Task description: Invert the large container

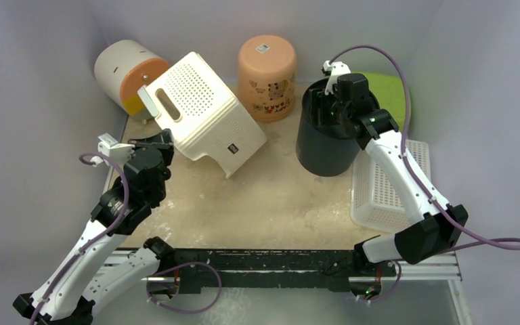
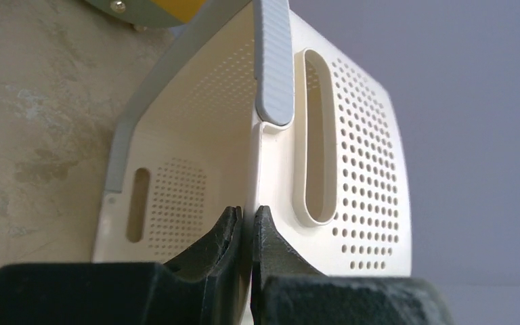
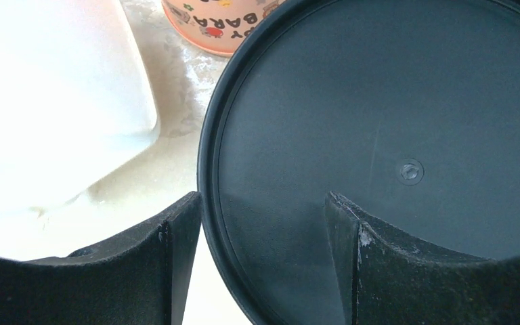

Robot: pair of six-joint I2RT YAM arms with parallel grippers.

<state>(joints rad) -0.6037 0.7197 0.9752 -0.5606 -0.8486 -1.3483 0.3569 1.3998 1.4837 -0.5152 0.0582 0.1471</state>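
From the middle of my table (image 1: pixel 257 203), the large container (image 1: pixel 203 112) sits tilted at eleven o'clock, a drum (image 1: pixel 125 71) beyond it at ten, a tub (image 1: pixel 267 74) at twelve, a bucket (image 1: pixel 318 152) at two, a tray (image 1: pixel 374 198) at three.

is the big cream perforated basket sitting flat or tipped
Tipped: the cream perforated plastic basket leans with its opening turned sideways toward the left tool, which is shut on its wall.

left arm (image 1: pixel 84 257) bends up along the left edge of the worktop (image 1: pixel 264 203), left gripper (image 2: pixel 247 218) pinched tight on the wall of the cream perforated plastic container (image 2: pixel 369 169). right arm (image 1: pixel 399 169) stretches toward the far right corner, right gripper (image 3: pixel 264 203) slanting down to the left, jaws spread wide.
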